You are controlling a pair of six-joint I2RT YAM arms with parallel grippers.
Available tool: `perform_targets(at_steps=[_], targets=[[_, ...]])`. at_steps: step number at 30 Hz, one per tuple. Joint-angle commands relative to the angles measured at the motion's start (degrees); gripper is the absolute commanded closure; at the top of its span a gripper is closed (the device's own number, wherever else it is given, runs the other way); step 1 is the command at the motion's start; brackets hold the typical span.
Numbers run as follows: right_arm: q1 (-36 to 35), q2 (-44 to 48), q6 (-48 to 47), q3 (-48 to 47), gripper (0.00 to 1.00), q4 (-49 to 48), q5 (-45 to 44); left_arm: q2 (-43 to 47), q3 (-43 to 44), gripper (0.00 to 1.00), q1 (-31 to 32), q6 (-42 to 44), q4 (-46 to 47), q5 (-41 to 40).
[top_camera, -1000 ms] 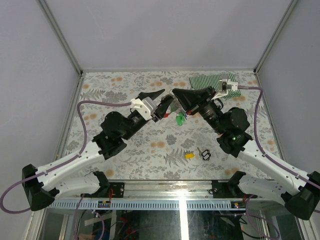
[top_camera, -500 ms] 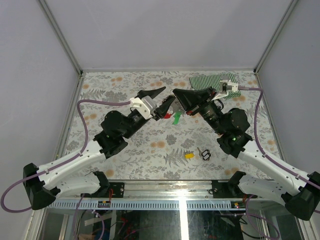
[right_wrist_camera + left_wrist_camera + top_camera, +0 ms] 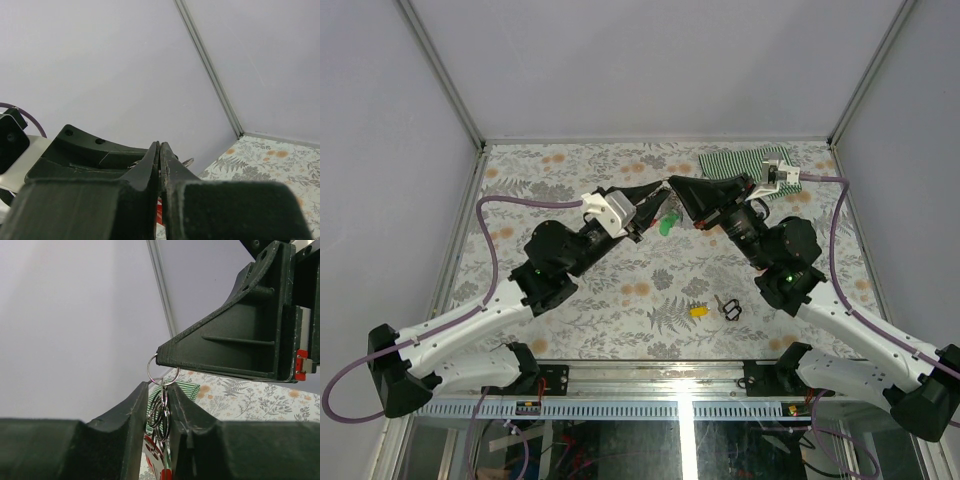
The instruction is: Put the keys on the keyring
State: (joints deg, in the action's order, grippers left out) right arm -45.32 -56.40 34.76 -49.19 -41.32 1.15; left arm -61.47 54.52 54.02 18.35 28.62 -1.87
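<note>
Above the table [image 3: 620, 320], off its edges, left tool [image 3: 159, 387] and right tool [image 3: 160, 145] clench the keyring [image 3: 160, 415].

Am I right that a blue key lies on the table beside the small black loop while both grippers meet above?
No: the top external view shows a yellow key, not blue. It lies on the table beside the small black loop; the left gripper and right gripper meet above.

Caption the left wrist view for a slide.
Left gripper clamps the keyring chain; right gripper tip meets its top ring.
</note>
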Motion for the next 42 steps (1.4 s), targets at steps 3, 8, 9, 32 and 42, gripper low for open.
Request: perform_targets(at_steps=[3, 8, 9, 32, 42], targets=[[0.11, 2.22, -0.74, -0.07, 1.00, -4.70, -0.48, 0.04, 2.42, 0.81, -0.01, -1.82, 4.86, 0.12], [0.06, 2.51, -0.83, -0.02, 1.00, -4.25, -0.28, 0.41, 2.60, 0.94, -0.05, -2.51, 4.51, 2.23], [0.06, 2.60, -0.86, -0.03, 1.00, -4.17, -0.22, 0.58, 2.68, 0.97, 0.01, -2.53, 4.06, 2.94], [0.06, 13.26, -34.34, -14.04, 0.59, 37.78, 21.76, 9.68, 11.24, 1.00, -0.18, 16.60, -35.94, 33.41], [0.05, 16.35, -55.89, -11.62, 0.58, 43.39, 35.00, 3.30, 18.66, 1.00, -14.21, 11.57, -46.49, 62.58]])
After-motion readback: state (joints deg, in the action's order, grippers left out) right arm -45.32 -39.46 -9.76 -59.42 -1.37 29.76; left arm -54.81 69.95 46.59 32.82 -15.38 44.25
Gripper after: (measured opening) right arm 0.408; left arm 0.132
